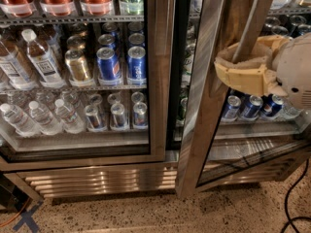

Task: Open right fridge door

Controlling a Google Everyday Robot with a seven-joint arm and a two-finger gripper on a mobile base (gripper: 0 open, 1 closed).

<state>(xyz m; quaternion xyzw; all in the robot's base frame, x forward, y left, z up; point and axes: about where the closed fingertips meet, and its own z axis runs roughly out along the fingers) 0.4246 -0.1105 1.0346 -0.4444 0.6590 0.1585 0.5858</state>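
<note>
The right fridge door (201, 106), glass in a wide brushed-steel frame, stands partly swung out from the cabinet, with a dark gap showing along its left edge. Its slanted bar handle (257, 13) runs down into my gripper (232, 66). The tan fingers (243, 79) sit above and below the bar and are opening around it. The white wrist is at the right edge of the view. Blue cans (250, 106) show through the glass below the gripper.
The left fridge door (158, 81) is closed, with water bottles, gold cans and blue cans behind its glass. A steel vent grille (97, 181) runs along the base. A black cable (291, 198) lies on the speckled floor at right, and blue tape (26, 220) marks the floor at left.
</note>
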